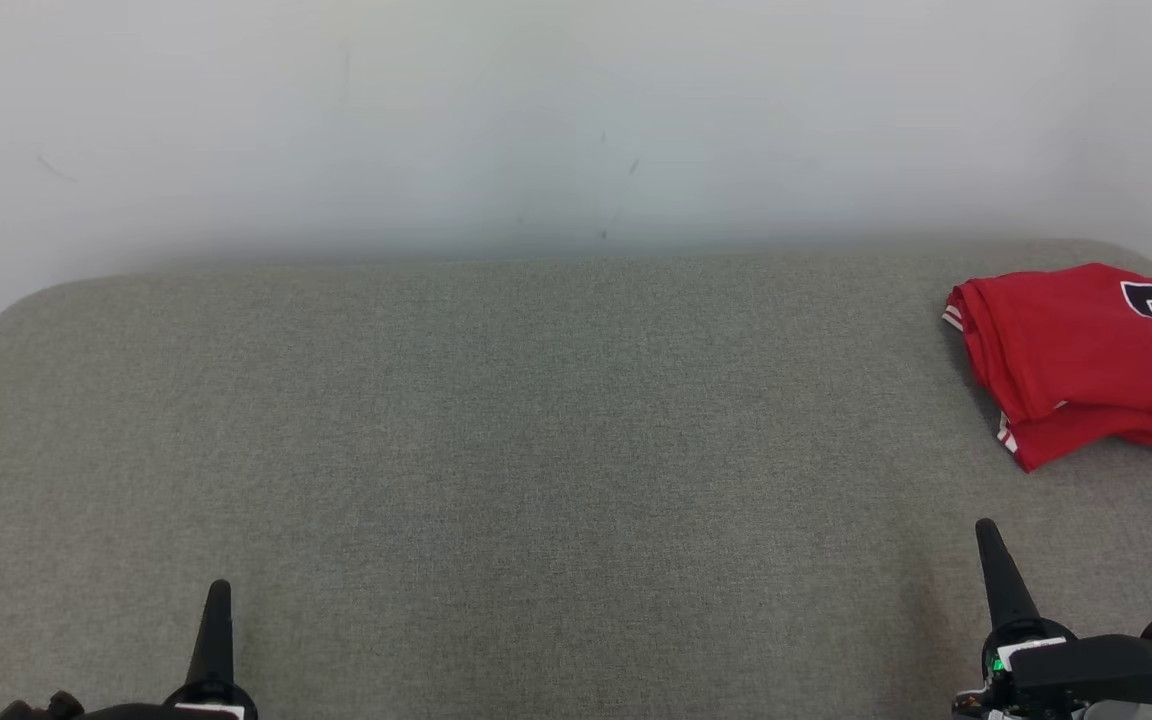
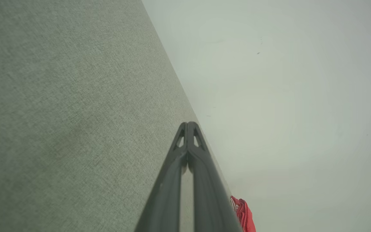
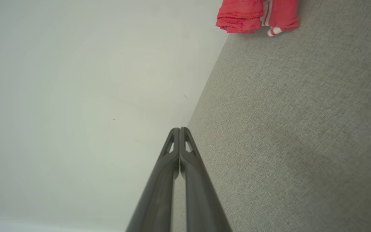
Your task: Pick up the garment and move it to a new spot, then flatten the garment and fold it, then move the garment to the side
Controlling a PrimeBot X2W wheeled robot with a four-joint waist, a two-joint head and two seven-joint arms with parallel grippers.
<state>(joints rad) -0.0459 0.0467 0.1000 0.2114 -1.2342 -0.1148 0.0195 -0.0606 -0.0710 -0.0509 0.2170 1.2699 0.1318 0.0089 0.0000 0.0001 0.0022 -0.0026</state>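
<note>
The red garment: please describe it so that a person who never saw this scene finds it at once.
A wide grey fabric surface runs before a pale wall. At its far right corner, beyond the right gripper, lies the garment. It alone is red, folded, with white-striped trim and a dark number.

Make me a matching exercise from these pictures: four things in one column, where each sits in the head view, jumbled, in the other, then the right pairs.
Things
1. red cloth jersey with a dark number
2. grey woven fabric surface
3. dark two-fingered left hand
4. dark two-fingered right hand

Places
A. lower left, shut and empty
B. spread across the middle, under everything
C. far right, lying on the fabric
D. lower right, shut and empty, nearer the jersey

Pairs: 1-C, 2-B, 3-A, 4-D
</note>
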